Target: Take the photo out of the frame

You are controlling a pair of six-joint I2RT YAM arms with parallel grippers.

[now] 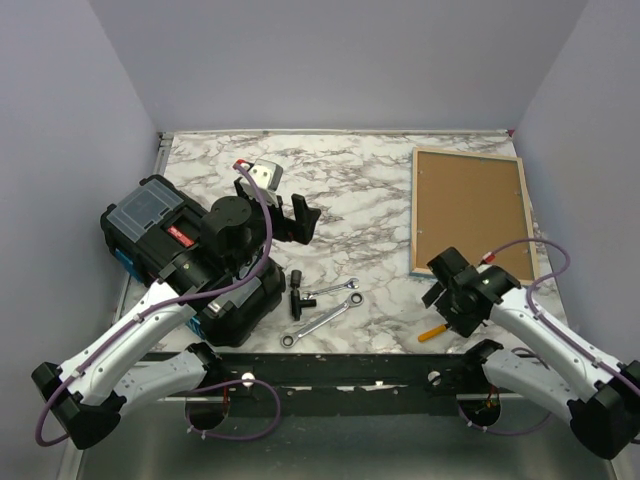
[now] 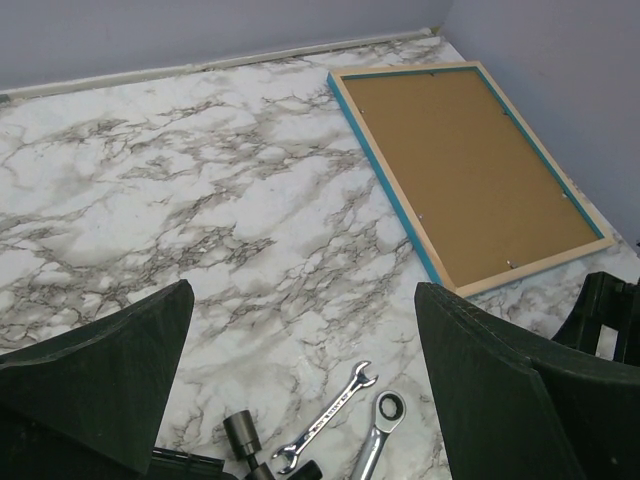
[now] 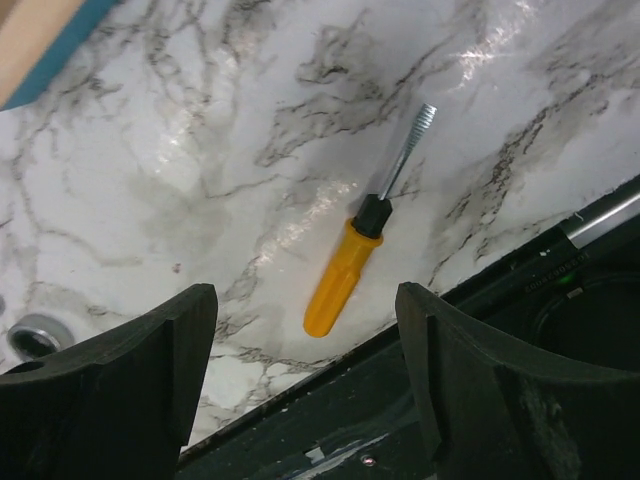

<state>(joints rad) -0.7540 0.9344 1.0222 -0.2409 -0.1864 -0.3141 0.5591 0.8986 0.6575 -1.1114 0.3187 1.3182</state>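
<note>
Sitting at the far left of the marble table (image 1: pixel 370 180) is a black toolbox (image 1: pixel 165 255) with a clear-lidded compartment on top, and the left arm reaches over it. The left gripper (image 1: pixel 290 212) is just past the toolbox, above bare marble. Its wrist view shows the two dark fingers (image 2: pixel 100 390) spread wide with nothing between them. Near the middle of the table lies a small black socket piece (image 1: pixel 296 291). Just to its right are a shorter wrench (image 1: pixel 333 289) and a longer wrench (image 1: pixel 322 321), both flat on the marble and lying close together. Further right, an orange-handled screwdriver (image 1: pixel 432 332) rests close to the near edge of the table, its metal shaft pointing away from the edge in the right wrist view (image 3: pixel 350 270). The right gripper (image 1: pixel 434 282) hangs above that spot. Its fingers (image 3: pixel 470 380) are parted and hold nothing, and the screwdriver shows in the gap between them, lying apart from both. The frame (image 1: pixel 468 215) lies flat in the far right part of the table with its brown back facing up. A narrow turquoise edge (image 2: pixel 400 205) runs along its sides, and its near corner is just beyond the right gripper. The photo is hidden from all three views.
</note>
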